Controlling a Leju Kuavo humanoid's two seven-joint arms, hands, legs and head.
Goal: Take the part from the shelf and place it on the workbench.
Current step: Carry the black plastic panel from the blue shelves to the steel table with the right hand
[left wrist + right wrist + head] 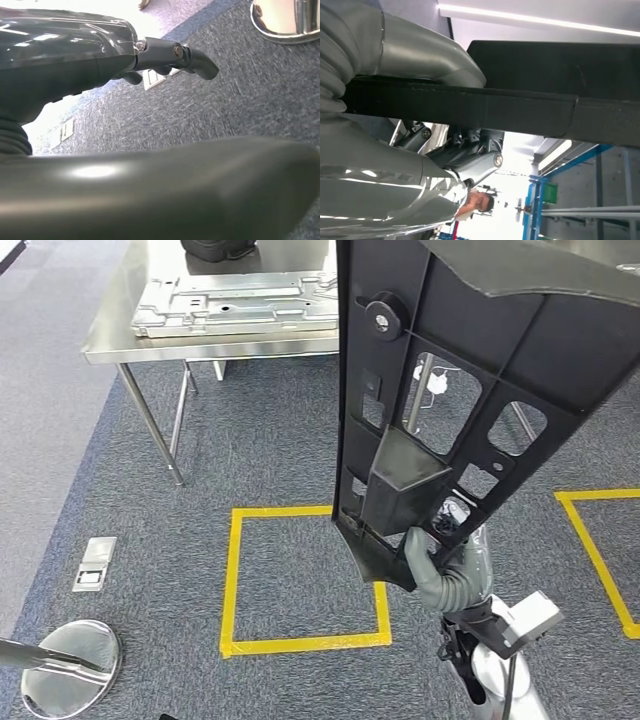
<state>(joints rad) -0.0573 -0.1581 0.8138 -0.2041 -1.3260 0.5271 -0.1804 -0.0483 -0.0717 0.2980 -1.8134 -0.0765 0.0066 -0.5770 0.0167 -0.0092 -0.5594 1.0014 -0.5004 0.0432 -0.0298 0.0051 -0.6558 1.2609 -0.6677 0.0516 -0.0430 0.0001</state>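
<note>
Part: large black moulded panel, ribbed, with several cut-out windows and a round knob near its upper end. Off the shelf and carried in the air, standing tilted from about 5 o'clock up to 1 o'clock of the head view, above the grey carpet.

Right hand: grips the lower edge of the part at about 5 o'clock, thumb wrapped over the rim. The right wrist view shows the thumb lying along one face of the panel edge and darker fingers beneath it, clamped around the part.

Left hand: hangs over the carpet with one dark finger stretched out and nothing visibly in it; whether the other fingers are curled cannot be told.

Workbench: steel table at 11 o'clock, well apart from the part. A flat grey metal pressing already lies on its top.

Floor: yellow taped square at 6 o'clock, between robot and workbench; a round chrome base at 8 o'clock.

Progress, as judged: pick-up is done, the carry is under way. Left to do: close on the workbench, lower the part onto free surface beside the pressing, release.
</note>
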